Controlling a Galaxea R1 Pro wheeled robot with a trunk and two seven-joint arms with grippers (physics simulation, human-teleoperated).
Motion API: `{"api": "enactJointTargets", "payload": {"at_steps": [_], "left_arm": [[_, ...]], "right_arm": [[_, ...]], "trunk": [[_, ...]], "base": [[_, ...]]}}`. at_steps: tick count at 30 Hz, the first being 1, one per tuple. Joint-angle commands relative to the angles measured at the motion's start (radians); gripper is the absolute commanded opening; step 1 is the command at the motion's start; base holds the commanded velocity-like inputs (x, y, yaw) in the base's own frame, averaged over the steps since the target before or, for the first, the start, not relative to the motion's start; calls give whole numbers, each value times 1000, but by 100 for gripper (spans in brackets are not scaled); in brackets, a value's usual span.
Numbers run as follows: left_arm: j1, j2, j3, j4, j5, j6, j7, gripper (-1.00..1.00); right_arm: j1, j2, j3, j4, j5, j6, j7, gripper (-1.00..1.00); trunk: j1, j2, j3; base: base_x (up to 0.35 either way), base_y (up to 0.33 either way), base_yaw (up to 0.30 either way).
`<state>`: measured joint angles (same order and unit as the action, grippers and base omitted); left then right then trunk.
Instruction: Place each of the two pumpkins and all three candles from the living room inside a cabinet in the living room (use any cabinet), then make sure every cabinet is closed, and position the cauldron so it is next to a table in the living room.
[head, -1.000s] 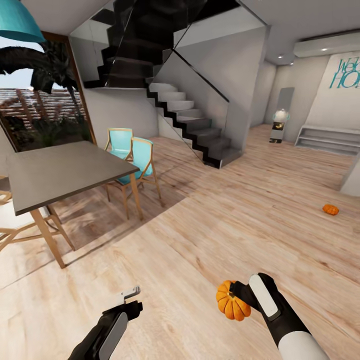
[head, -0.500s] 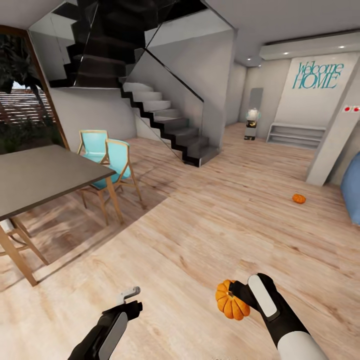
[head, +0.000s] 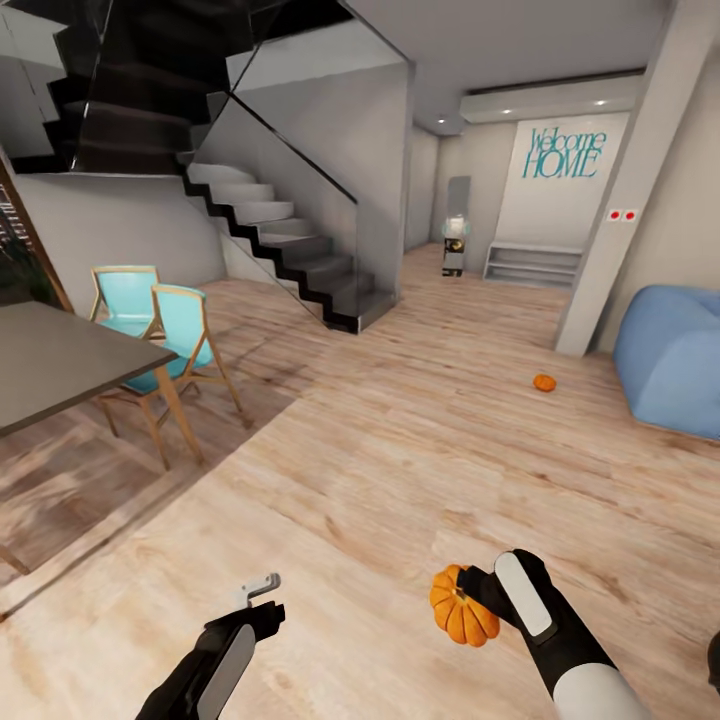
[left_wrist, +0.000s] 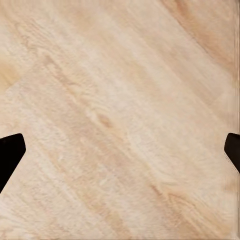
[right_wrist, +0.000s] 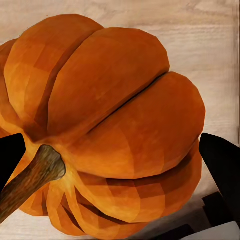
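Spanning the room, pale wood floor (head: 400, 470)

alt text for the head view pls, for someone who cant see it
The right tool holds an orange pumpkin above a pale wood floor; the left tool is open, holding nothing. A second pumpkin lies on the floor farther off, near a blue beanbag.
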<state>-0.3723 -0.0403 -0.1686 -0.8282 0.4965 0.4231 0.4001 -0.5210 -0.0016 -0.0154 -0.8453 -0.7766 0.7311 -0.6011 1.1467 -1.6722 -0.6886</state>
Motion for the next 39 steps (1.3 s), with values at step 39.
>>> {"api": "enactJointTargets", "payload": {"at_steps": [39], "left_arm": [[0,1,-4,-2,10,1,9,100]], "right_arm": [[-4,1,0,20,-9,-1,-8,-100]], "trunk": [[0,0,-1]], "base": [[333,20,-174]]}}
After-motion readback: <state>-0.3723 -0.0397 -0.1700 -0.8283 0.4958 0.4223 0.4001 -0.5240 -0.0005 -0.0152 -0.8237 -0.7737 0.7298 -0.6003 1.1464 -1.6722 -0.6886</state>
